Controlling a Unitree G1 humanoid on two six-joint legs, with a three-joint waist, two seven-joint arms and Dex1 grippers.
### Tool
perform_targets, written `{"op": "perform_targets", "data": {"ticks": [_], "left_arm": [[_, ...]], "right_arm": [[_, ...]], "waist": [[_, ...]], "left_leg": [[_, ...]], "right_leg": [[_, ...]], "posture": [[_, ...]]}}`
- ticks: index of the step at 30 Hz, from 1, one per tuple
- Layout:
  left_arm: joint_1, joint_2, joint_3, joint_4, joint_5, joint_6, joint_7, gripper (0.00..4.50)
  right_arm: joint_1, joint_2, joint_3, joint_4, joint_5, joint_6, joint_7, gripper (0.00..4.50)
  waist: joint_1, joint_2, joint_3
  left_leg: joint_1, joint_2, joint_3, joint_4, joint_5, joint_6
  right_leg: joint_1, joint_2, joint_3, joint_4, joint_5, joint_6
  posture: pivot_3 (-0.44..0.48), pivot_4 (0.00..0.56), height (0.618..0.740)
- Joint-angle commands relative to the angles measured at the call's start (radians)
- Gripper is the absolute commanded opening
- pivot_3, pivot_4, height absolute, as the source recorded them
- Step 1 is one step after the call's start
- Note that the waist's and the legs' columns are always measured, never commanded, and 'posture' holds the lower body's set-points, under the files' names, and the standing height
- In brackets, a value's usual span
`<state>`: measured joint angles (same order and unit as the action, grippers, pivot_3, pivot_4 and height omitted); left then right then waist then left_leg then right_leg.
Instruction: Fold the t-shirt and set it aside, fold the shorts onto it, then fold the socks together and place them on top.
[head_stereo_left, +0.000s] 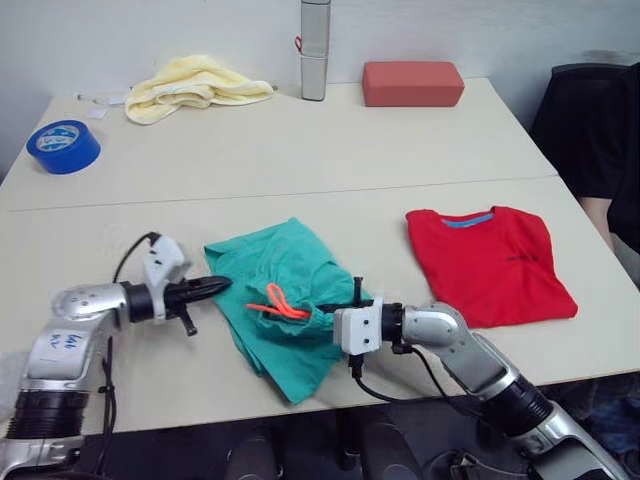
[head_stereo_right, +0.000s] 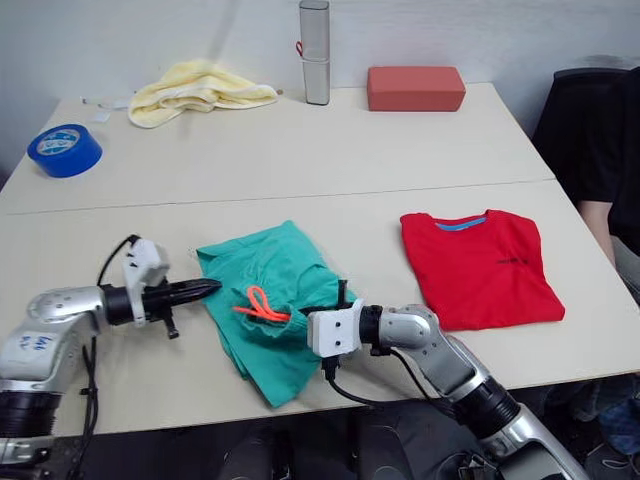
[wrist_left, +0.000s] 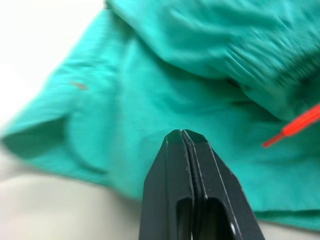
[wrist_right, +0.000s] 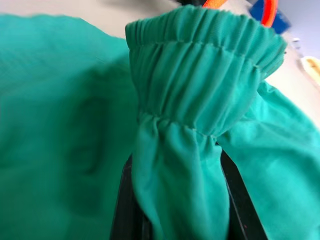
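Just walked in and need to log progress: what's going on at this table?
The robot is working on the teal shorts, crumpled at the table's near edge. The right gripper is shut on the shorts' gathered waistband; the left gripper, shut and empty, points at their other side. The red t-shirt already lies folded to the right, so the shorts have yet to be folded onto it. A yellow towel, blue tape roll and red-brown block sit further back.

I see the teal-green shorts (head_stereo_left: 285, 300) crumpled near the table's front edge, gathered waistband bunched up, orange-pink drawstring (head_stereo_left: 279, 303) lying on top. To their right, well apart, the red t-shirt (head_stereo_left: 488, 262) lies folded flat, blue neck label showing.
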<state>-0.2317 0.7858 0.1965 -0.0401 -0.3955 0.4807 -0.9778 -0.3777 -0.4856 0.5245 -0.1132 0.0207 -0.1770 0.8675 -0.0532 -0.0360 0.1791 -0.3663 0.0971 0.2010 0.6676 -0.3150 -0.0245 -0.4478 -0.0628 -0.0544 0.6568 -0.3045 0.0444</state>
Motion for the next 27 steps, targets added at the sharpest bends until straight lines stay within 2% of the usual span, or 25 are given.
{"op": "perform_targets", "data": {"ticks": [1, 4, 6, 8, 9, 12, 14, 15, 18, 20, 21, 23, 27], "left_arm": [[-0.044, 0.034, 0.049, -0.021, -0.060, 0.010, -0.040, 0.00], [-0.073, 0.037, 0.051, -0.007, -0.080, 0.004, -0.057, 0.00], [-0.112, 0.027, 0.025, 0.006, -0.070, -0.022, -0.064, 0.00], [-0.131, 0.017, -0.006, 0.004, -0.065, -0.044, -0.087, 0.00], [-0.134, 0.012, -0.018, 0.000, -0.062, -0.048, -0.092, 0.00], [-0.138, -0.004, -0.032, -0.010, -0.061, -0.077, -0.094, 0.00], [-0.126, -0.019, -0.028, -0.040, -0.082, -0.091, -0.105, 0.00], [-0.113, -0.026, -0.023, -0.067, -0.103, -0.086, -0.110, 0.00], [-0.069, -0.039, -0.005, -0.132, -0.155, -0.061, -0.117, 0.00], [-0.027, -0.034, 0.004, -0.176, -0.173, -0.051, -0.116, 0.00], [-0.004, -0.033, 0.012, -0.198, -0.172, -0.066, -0.114, 0.37], [0.048, -0.030, 0.031, -0.243, -0.193, -0.063, -0.116, 0.83], [0.180, -0.039, 0.091, -0.360, -0.260, -0.061, -0.119, 2.01]], "right_arm": [[-0.025, -0.010, -0.009, -0.030, 0.127, -0.054, 0.158, 1.65], [-0.041, -0.019, -0.045, -0.022, 0.228, -0.061, 0.265, 2.74], [-0.078, -0.073, -0.100, -0.042, 0.394, 0.078, 0.400, 3.41], [-0.109, -0.117, -0.167, -0.083, 0.573, 0.295, 0.426, 4.18], [-0.121, -0.153, -0.192, -0.111, 0.648, 0.393, 0.443, 4.42], [-0.133, -0.224, -0.245, -0.170, 0.787, 0.595, 0.468, 4.42], [-0.155, -0.257, -0.307, -0.179, 0.933, 0.785, 0.416, 4.42], [-0.191, -0.289, -0.328, -0.151, 1.025, 0.943, 0.378, 4.42], [-0.261, -0.273, -0.364, -0.050, 1.009, 1.061, 0.273, 4.47], [-0.335, -0.254, -0.326, 0.068, 0.947, 1.167, 0.222, 4.47], [-0.373, -0.245, -0.299, 0.130, 0.924, 1.223, 0.219, 4.50], [-0.436, -0.201, -0.271, 0.254, 0.875, 1.278, 0.214, 4.50], [-0.529, -0.089, -0.199, 0.479, 0.699, 1.205, 0.221, 4.50]], "waist": [[0.000, 0.000, 0.000], [-0.001, 0.000, 0.000], [0.001, 0.000, 0.000], [0.004, 0.000, 0.000], [0.005, 0.000, 0.000], [0.014, 0.000, 0.000], [0.015, 0.000, 0.000], [0.013, 0.000, 0.000], [0.009, 0.000, 0.000], [0.004, 0.000, 0.000], [-0.001, 0.000, 0.000], [-0.003, 0.000, 0.000], [-0.011, 0.000, 0.000]], "left_leg": [[0.000, 0.000, 0.000, 0.000, 0.000, 0.000], [0.001, -0.001, 0.000, 0.000, 0.000, 0.000], [0.001, -0.001, 0.000, 0.000, 0.000, 0.000], [0.001, -0.002, 0.000, 0.001, 0.000, 0.001], [0.000, -0.002, 0.000, 0.002, 0.000, 0.001], [0.000, 0.001, -0.001, 0.002, -0.001, 0.002], [0.000, 0.001, -0.001, 0.003, -0.002, 0.001], [0.000, 0.002, -0.001, 0.002, -0.002, 0.001], [0.000, 0.003, -0.001, 0.002, -0.002, 0.000], [-0.001, 0.003, -0.001, 0.003, -0.002, 0.000], [0.000, 0.003, -0.001, 0.003, -0.002, 0.000], [-0.001, 0.003, 0.000, 0.003, -0.001, 0.000], [-0.002, 0.003, 0.000, 0.002, -0.001, -0.001]], "right_leg": [[0.000, 0.000, 0.000, 0.000, 0.000, 0.000], [0.000, 0.001, -0.001, 0.000, 0.000, 0.000], [0.000, 0.001, -0.001, 0.000, 0.000, 0.000], [0.000, 0.001, -0.001, 0.001, 0.000, 0.000], [0.001, 0.001, -0.001, 0.001, 0.000, 0.000], [0.001, -0.002, 0.000, 0.001, 0.000, 0.000], [0.001, -0.001, -0.001, 0.000, 0.001, -0.001], [0.000, -0.001, -0.001, 0.000, 0.000, -0.002], [0.000, -0.001, -0.001, 0.000, 0.001, -0.003], [0.000, -0.001, -0.001, 0.000, 0.001, -0.004], [0.000, -0.001, -0.001, 0.000, 0.001, -0.004], [-0.001, -0.002, -0.001, 0.000, 0.002, -0.005], [-0.003, -0.001, -0.001, 0.000, 0.003, -0.005]], "posture": [[0.000, 0.150, 0.740], [0.000, 0.150, 0.740], [0.000, 0.150, 0.740], [0.000, 0.150, 0.740], [0.000, 0.150, 0.740], [0.000, 0.150, 0.740], [0.000, 0.150, 0.740], [0.000, 0.150, 0.740], [0.000, 0.150, 0.740], [0.000, 0.150, 0.740], [0.000, 0.150, 0.740], [0.000, 0.150, 0.740], [0.000, 0.150, 0.740]]}}
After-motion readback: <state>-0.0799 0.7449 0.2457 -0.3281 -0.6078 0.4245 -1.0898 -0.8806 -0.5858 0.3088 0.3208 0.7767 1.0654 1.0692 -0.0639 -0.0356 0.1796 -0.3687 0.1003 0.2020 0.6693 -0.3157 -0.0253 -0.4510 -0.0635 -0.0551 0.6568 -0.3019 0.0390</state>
